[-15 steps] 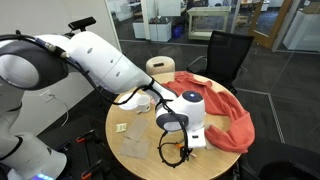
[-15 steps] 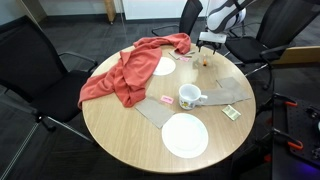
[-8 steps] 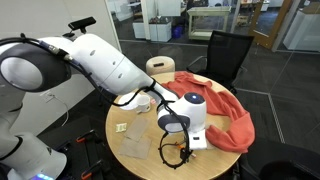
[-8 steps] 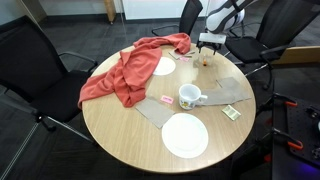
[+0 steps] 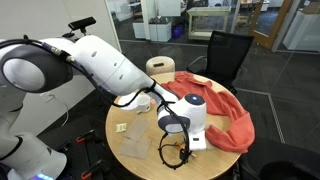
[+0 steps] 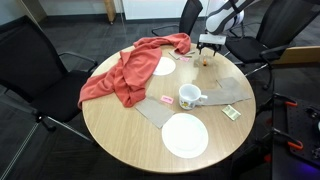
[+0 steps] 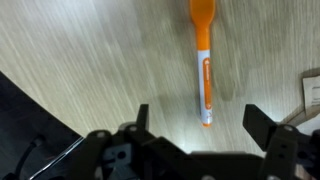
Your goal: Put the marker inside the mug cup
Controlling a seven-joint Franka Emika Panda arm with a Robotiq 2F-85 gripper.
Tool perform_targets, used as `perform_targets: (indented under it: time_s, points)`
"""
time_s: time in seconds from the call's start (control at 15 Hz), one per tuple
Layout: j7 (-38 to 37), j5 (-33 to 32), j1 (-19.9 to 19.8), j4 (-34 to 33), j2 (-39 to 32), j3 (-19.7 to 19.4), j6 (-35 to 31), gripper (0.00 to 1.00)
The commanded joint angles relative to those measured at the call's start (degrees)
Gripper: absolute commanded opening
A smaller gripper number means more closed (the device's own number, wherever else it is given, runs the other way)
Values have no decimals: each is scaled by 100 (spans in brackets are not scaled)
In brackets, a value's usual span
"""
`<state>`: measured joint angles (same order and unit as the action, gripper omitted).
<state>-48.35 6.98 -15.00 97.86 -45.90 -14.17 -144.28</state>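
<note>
A round wooden surface stands in an office with dark carpet and black chairs around it; an exterior view shows glass walls behind. A red cloth sprawls over one side of the surface, partly covering a white plate. A second white plate lies bare near the edge.

The claw hangs just above the wood at the rim, pointing down, its two fingers spread wide and pinching nothing. The marker lies flat on the surface, and only its lower tip reaches the gap between the fingers, touching neither of them. The mug cup stands upright near the middle of the surface, well apart from the claw, beside a small pink-white card.

In both exterior views the marker shows as a small orange shape. In the wrist view a tan object is cut off by the edge of the picture and I cannot tell what it is.
</note>
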Motion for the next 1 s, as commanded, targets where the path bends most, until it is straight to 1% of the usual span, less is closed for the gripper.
perform_targets:
  time_s: [0.0, 0.2, 0.33, 0.53, 0.6, 0.8, 0.93]
  points:
    - [151, 157, 35, -211, -75, -66, 316, 66]
    - [137, 157, 37, -239, -87, -68, 405, 41]
    - [136, 159, 31, -247, -93, -70, 433, 27]
    - [140, 161, 23, -243, -98, -72, 431, 3]
    - [145, 160, 22, -238, -100, -73, 432, 0]
    - [148, 131, 45, -190, -61, -96, 443, 3]
    - [194, 125, 48, -93, 96, -99, 457, 3]
